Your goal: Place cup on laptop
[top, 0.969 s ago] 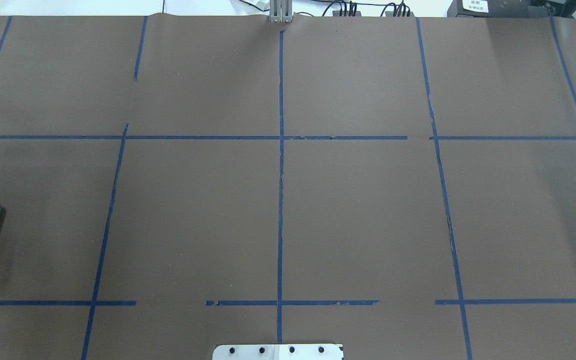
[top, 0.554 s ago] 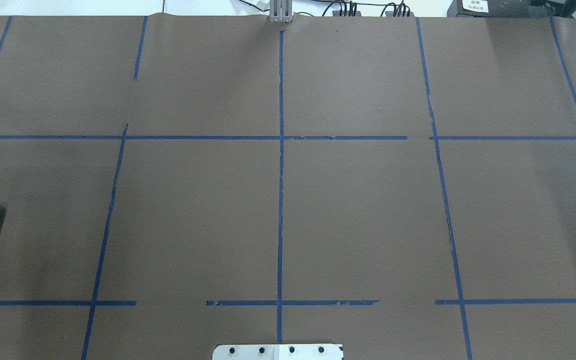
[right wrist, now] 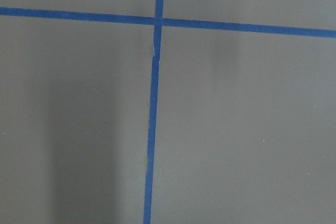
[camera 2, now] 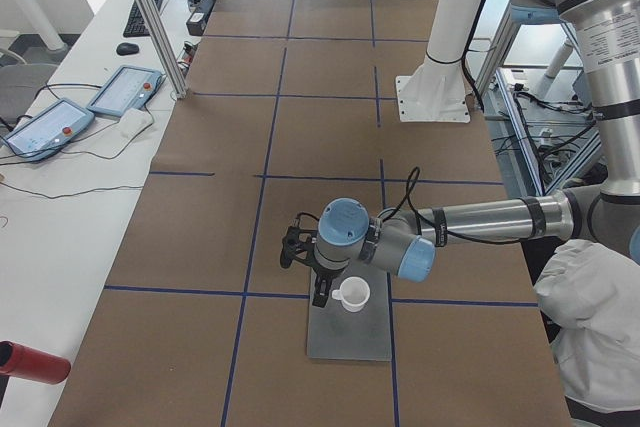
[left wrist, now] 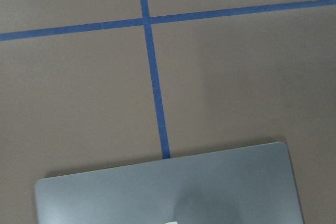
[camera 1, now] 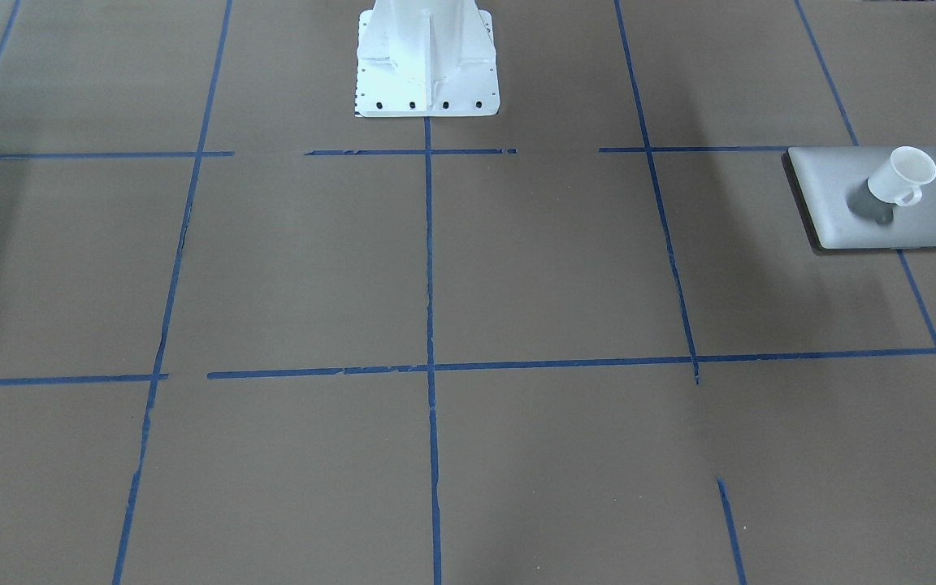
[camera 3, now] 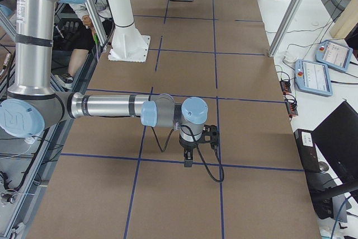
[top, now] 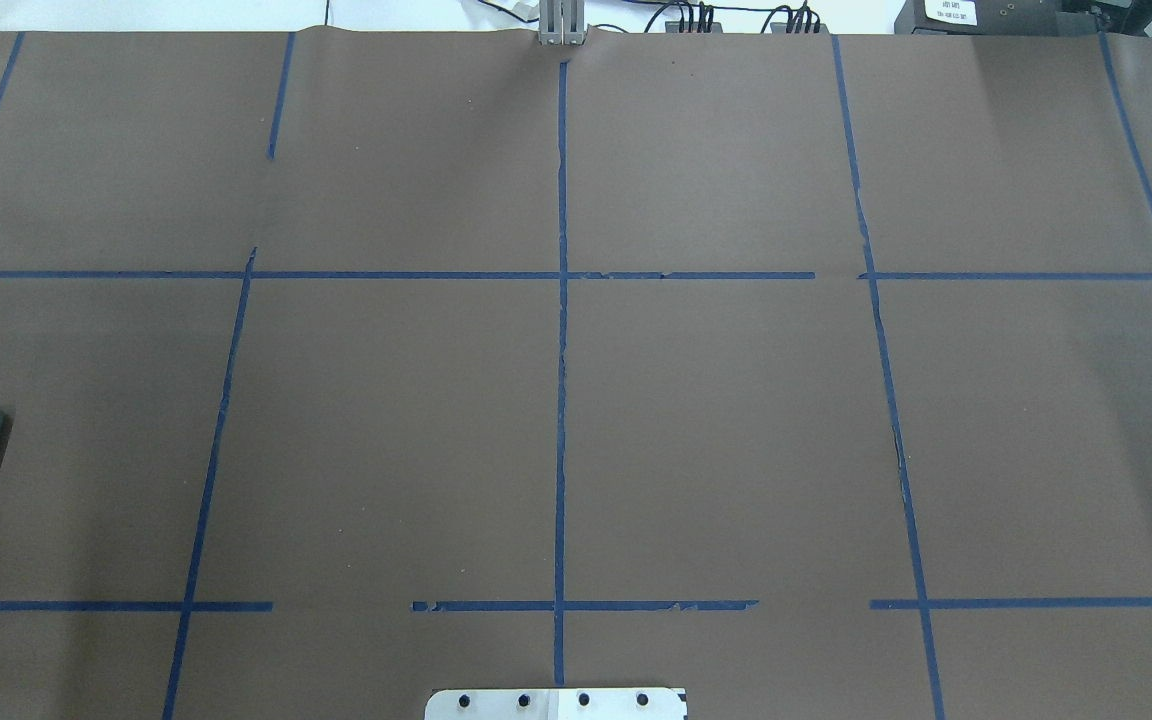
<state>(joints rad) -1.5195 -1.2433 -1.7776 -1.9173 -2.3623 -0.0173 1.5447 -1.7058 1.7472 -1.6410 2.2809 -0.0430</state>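
Cup (camera 1: 900,179), upright on the laptop (camera 1: 842,215), strikes us as light, stiff, chippable, best pinched across its rim; whether the left end effector (camera 2: 305,272) is spread we cannot tell.

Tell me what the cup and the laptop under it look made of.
The cup: likely ceramic or plastic, smooth opaque white with a thin rim; which one, I cannot tell. The laptop: probably metal, matte silver-grey with a soft even sheen.
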